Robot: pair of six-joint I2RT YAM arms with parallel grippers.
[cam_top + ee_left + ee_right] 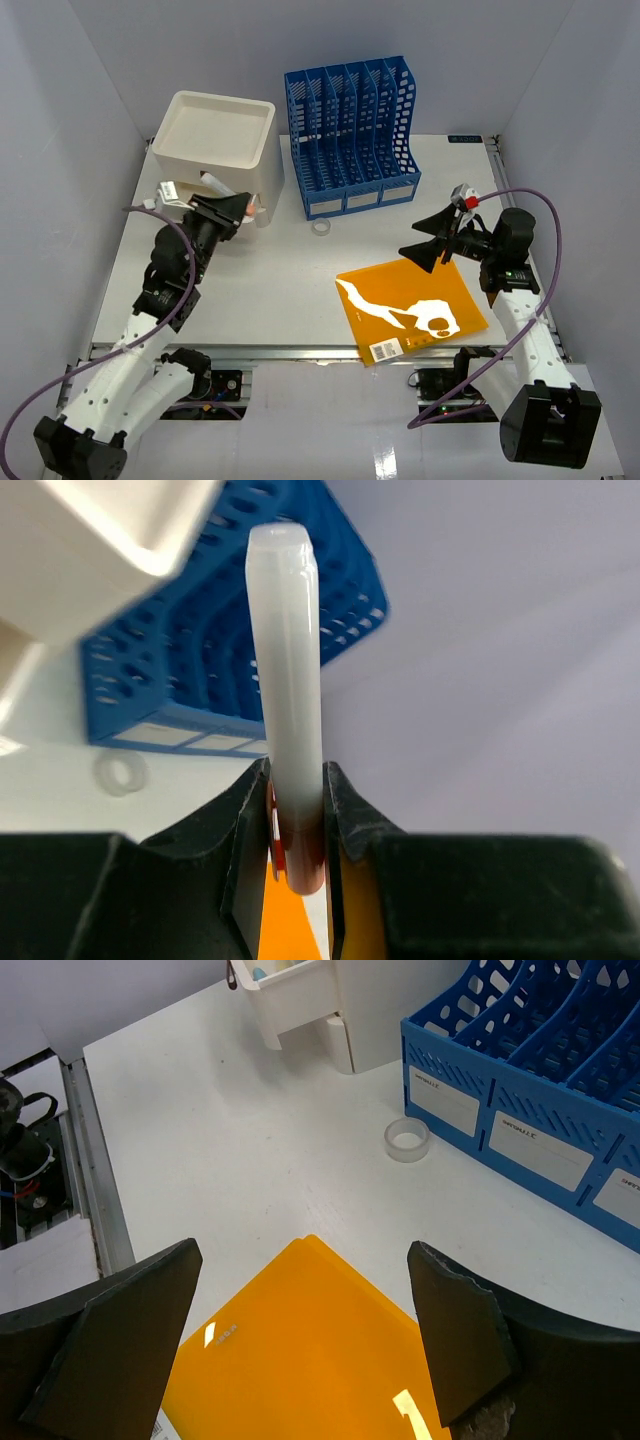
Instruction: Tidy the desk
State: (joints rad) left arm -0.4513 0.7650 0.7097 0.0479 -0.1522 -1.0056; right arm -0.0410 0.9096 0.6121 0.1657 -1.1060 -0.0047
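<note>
The desk (270, 290) is a wide white tabletop with metal rails at its near edge. At its back left, in front of the white drawer unit (220, 140), my left gripper (232, 205) is shut on a white marker (285, 660) with a dark red end; the marker sticks out sideways from the jaws. An orange folder (410, 312) lies flat at the front right. My right gripper (425, 240) hangs open over the folder's far corner (310, 1260), with nothing between its fingers.
A blue file organizer (350, 135) stands at the back centre, next to the drawer unit. A clear tape roll (321, 228) lies on the desk in front of the organizer (540, 1080). Grey walls enclose the desk on three sides.
</note>
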